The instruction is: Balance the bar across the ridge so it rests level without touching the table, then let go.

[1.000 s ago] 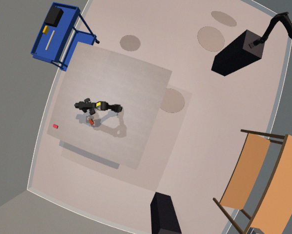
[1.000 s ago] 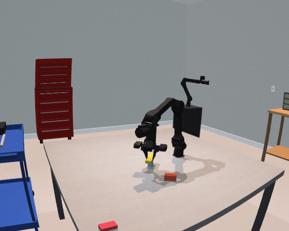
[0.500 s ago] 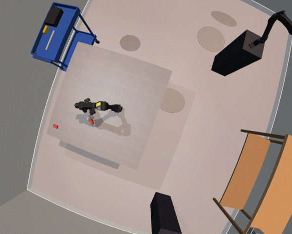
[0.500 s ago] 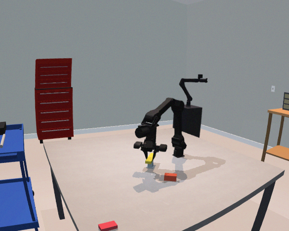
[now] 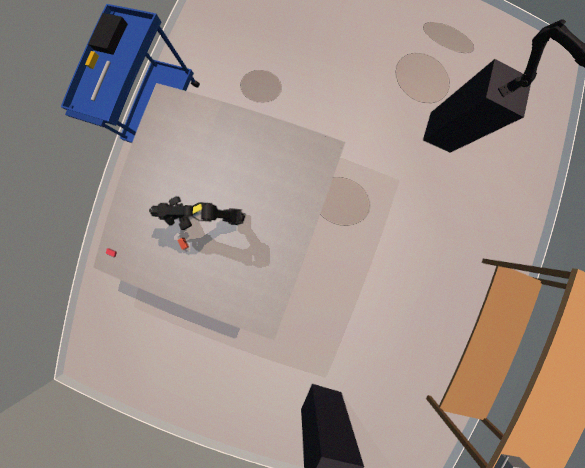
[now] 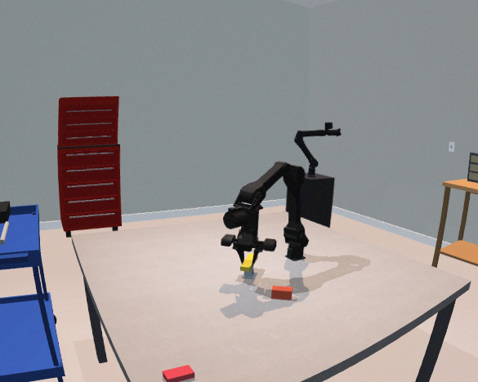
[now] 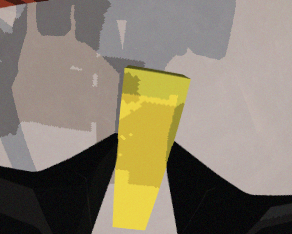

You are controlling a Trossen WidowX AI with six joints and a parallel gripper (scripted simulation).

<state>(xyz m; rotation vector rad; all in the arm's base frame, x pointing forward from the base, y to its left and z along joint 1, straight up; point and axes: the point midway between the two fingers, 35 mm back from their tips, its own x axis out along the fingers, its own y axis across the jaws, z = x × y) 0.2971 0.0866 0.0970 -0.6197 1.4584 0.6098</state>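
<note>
Top view: the black arm (image 5: 206, 211) extends over the bench (image 5: 262, 166) (image 6: 168, 329), and part of the yellow bar (image 5: 197, 208) (image 6: 247, 261) (image 7: 147, 150) shows beside its links. An orange-red block (image 5: 183, 243) (image 6: 281, 292) lies near the arm, and a red block (image 5: 111, 252) (image 6: 178, 373) lies well apart, close to the bench's edge.

Exterior view: the gripper (image 6: 249, 259) (image 7: 144, 143) points downward, its fingers closed on the sides of the bar. The bar is directly above the grey-blue ridge (image 6: 248, 273), which stands on the bench; its long axis runs from the near end, toward the viewer, back between the fingers. The near end appears slightly lower, though perspective may account for this, and whether bar and ridge touch cannot be told.

Wrist view: the bar is pinched between the two dark fingers, its long axis running up the frame and leaning slightly right toward the top. The ridge is hidden here.
</note>
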